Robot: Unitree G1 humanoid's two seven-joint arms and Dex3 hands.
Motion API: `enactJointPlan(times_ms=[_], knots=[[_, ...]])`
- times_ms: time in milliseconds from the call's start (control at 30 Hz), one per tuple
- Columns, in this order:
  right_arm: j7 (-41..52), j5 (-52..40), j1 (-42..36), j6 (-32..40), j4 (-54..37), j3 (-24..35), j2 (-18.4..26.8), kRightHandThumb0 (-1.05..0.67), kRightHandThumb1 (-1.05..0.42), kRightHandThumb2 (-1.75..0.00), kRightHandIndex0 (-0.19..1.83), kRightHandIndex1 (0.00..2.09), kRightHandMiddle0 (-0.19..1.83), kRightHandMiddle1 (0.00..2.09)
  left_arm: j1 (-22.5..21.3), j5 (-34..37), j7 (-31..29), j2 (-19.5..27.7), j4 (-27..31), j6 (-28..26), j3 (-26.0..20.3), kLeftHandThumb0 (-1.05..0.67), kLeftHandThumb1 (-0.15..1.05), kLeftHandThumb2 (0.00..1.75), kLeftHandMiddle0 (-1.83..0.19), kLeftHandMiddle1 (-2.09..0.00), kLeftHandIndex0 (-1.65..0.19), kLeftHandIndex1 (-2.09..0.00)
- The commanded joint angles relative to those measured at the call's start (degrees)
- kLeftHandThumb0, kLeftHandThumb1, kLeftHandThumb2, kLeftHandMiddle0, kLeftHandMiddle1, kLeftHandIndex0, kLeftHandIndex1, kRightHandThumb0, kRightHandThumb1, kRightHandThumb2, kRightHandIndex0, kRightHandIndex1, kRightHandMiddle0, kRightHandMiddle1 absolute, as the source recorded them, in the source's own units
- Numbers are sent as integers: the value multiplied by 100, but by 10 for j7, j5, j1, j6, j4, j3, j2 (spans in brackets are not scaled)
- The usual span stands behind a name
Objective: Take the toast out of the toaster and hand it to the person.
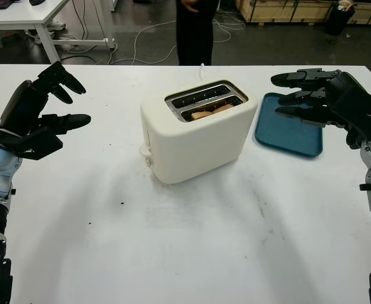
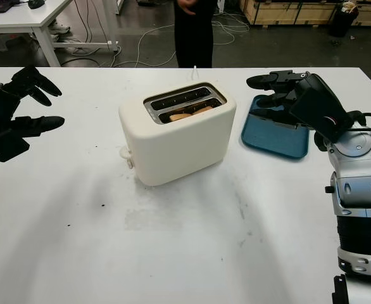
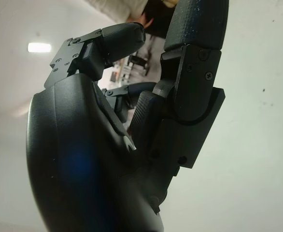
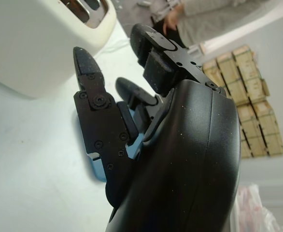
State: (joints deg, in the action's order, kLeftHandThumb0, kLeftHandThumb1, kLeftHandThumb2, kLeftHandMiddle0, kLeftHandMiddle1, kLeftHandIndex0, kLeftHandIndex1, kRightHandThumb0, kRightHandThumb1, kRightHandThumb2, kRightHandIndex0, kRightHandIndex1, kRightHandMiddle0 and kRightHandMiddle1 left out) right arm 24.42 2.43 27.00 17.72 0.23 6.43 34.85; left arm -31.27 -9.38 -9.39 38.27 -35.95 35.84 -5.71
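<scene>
White table (image 1: 192,253), toaster (image 1: 195,136) central, toast (image 1: 212,111) inside

The toaster (image 1: 195,136) has a smooth matt cream plastic shell with shiny metal slots; the worktop (image 1: 192,247) is matt white and scuffed.

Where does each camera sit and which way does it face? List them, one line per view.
Left eye: on the head, looking down at the table and toaster; both arms enter from below.
Right eye: beside it, same scene; toast and blue tray shared.
Left wrist: at the left robot hand, partly closed above the table.
Right wrist: at the right robot hand, open over the tray, facing the toaster; shares the person.
</scene>
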Motion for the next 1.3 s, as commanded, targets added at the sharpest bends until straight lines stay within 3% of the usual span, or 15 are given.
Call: enactJointPlan(times_ms=[0,1267], knots=[[-3,-9,3,-2,-4,6,-5,-27,-84,0,51,62,72,0,5,12,-7,-5,7,-8,-3,-105,92,20,-36,-155,-27,-150],[-8,-1,2,-5,-7,0,-5,-27,-85,0,49,65,72,0,16,27,-10,-15,31,-24,-15,-105,92,20,-36,-152,-28,-147]])
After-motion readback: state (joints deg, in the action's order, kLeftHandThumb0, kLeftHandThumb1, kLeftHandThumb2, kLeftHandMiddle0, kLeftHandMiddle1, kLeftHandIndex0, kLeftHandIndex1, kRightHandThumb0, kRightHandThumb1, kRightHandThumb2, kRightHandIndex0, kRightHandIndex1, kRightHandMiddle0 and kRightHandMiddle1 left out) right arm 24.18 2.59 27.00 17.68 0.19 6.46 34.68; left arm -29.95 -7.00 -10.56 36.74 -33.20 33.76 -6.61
